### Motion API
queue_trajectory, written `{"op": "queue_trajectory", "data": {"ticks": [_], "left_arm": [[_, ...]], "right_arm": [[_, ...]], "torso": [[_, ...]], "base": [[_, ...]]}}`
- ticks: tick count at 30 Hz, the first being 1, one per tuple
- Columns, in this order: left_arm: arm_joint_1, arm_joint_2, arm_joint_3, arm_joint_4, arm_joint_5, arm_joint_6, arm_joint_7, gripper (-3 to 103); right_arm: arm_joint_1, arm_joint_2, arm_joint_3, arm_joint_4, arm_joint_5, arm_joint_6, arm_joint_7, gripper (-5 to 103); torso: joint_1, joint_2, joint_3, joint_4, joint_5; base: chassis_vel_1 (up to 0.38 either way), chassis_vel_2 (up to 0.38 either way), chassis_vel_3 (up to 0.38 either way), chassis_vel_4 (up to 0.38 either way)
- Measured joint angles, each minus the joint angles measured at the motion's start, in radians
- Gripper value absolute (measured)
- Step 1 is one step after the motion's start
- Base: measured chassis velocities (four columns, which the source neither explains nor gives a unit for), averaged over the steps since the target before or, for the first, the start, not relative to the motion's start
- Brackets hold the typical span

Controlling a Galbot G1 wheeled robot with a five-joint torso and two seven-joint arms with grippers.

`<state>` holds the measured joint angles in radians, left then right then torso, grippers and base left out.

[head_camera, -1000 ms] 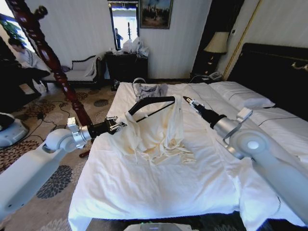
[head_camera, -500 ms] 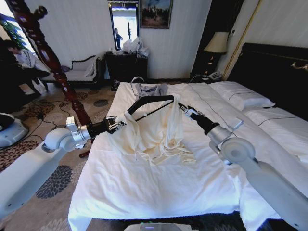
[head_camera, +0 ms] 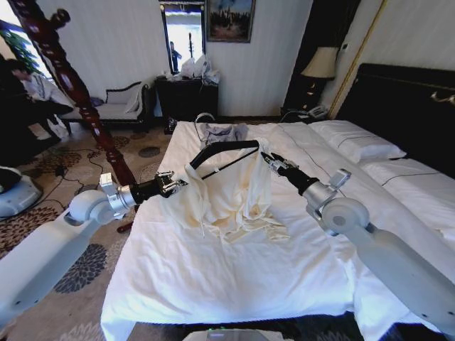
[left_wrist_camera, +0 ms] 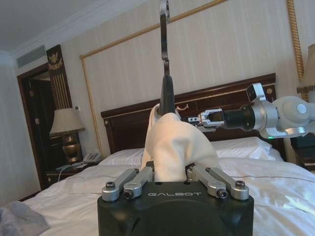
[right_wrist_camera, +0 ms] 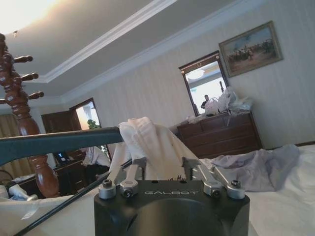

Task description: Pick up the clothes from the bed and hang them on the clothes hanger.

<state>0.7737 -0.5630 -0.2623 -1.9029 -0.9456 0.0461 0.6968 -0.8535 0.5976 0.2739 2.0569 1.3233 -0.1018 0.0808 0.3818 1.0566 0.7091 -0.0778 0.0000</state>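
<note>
The black clothes hanger (head_camera: 220, 148) is held up over the white bed (head_camera: 234, 284), with my left gripper (head_camera: 173, 183) shut on its lower end. The cream clothes (head_camera: 231, 195) drape from the hanger down onto the sheet. In the left wrist view the hanger (left_wrist_camera: 166, 93) rises from between the fingers to its silver hook (left_wrist_camera: 164, 29), wrapped in cream fabric (left_wrist_camera: 174, 147). My right gripper (head_camera: 267, 159) is open at the garment's upper right edge, beside the hanger's far end. In the right wrist view cream fabric (right_wrist_camera: 152, 147) lies between its fingers, next to the hanger bar (right_wrist_camera: 59, 142).
A smaller blue-grey garment (head_camera: 220, 133) lies at the far end of the bed. White pillows (head_camera: 355, 142) and a dark headboard (head_camera: 405, 106) are on the right. A dark-red wooden post (head_camera: 64, 78) stands at the left, a dresser (head_camera: 186, 96) beyond.
My right gripper has moved down a little and turned at the garment's edge by the hanger's far end. The left gripper and hanger have hardly moved.
</note>
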Motion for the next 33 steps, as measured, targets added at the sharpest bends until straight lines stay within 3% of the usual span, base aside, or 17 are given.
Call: {"op": "queue_trajectory", "data": {"ticks": [2,3,4,5,8,9,10,11,17,21,25,29,33], "left_arm": [[0.000,-0.001,0.000,0.001,0.000,0.000,0.000,20],[0.000,-0.002,0.000,0.002,0.000,0.000,0.000,20],[0.000,-0.002,0.000,0.002,0.000,0.000,0.000,20],[0.001,-0.003,0.000,0.003,0.001,-0.001,0.001,20],[0.001,-0.003,0.001,0.005,0.001,-0.001,0.001,20],[0.002,-0.003,0.001,0.006,0.001,-0.002,0.001,20],[0.001,-0.003,0.001,0.007,0.001,-0.002,0.001,20],[0.001,-0.003,0.001,0.008,0.001,-0.003,0.001,20],[-0.001,-0.008,0.005,0.012,0.002,-0.003,0.001,20],[-0.004,-0.016,0.010,0.016,0.006,-0.003,0.001,20],[-0.014,-0.039,0.019,0.023,0.012,0.000,-0.004,20],[-0.027,-0.059,0.024,0.032,0.012,0.006,-0.017,20],[-0.032,-0.070,0.027,0.034,0.012,0.010,-0.023,20]], "right_arm": [[0.001,0.000,0.000,-0.002,-0.004,0.003,-0.009,46],[0.004,0.000,0.000,-0.004,-0.006,0.006,-0.016,35],[0.009,0.000,-0.001,-0.005,-0.007,0.007,-0.020,35],[0.013,0.000,-0.002,-0.006,-0.006,0.009,-0.023,25],[0.020,0.000,-0.002,-0.010,-0.004,0.012,-0.025,25],[0.024,0.000,-0.002,-0.013,-0.004,0.016,-0.027,14],[0.026,0.000,-0.002,-0.015,-0.004,0.018,-0.028,14],[0.030,0.000,-0.002,-0.019,-0.004,0.024,-0.034,3],[0.044,-0.009,-0.003,-0.028,-0.004,0.044,-0.070,1],[0.078,-0.017,-0.010,-0.041,-0.012,0.090,-0.161,0],[0.112,-0.024,-0.027,-0.036,-0.029,0.152,-0.309,0],[0.110,-0.035,-0.037,-0.006,-0.053,0.180,-0.398,0],[0.094,-0.040,-0.041,0.020,-0.071,0.188,-0.435,0]], "torso": [[0.000,0.000,0.000,0.0000,0.0000],[0.000,0.000,0.000,0.0000,0.0001],[0.000,0.000,0.000,0.0000,0.0001],[0.000,0.000,0.000,0.0000,0.0000],[0.000,0.000,0.000,0.0001,-0.0001],[0.000,0.000,0.000,0.0001,0.0000],[0.000,0.000,0.000,0.0001,0.0000],[0.000,0.000,0.000,0.0001,0.0000],[0.000,0.000,0.000,0.0001,0.0000],[0.000,0.000,0.000,0.0000,0.0001],[0.000,0.000,0.000,0.0003,-0.0001],[0.000,0.000,0.000,0.0000,0.0000],[0.000,0.000,0.000,0.0000,0.0000]], "base": [[0.000,0.000,0.000,0.000],[0.000,0.000,0.000,0.000],[0.000,0.000,0.000,0.000],[0.000,0.000,0.000,0.000],[0.000,0.000,0.000,0.000],[0.000,0.000,0.000,0.000],[0.000,0.000,0.000,0.000],[0.000,0.000,0.000,0.000],[0.000,0.000,0.000,0.000],[0.000,0.000,0.000,0.000],[0.000,0.000,0.000,0.000],[0.000,0.000,0.000,0.000],[0.000,0.000,0.000,0.000]]}}
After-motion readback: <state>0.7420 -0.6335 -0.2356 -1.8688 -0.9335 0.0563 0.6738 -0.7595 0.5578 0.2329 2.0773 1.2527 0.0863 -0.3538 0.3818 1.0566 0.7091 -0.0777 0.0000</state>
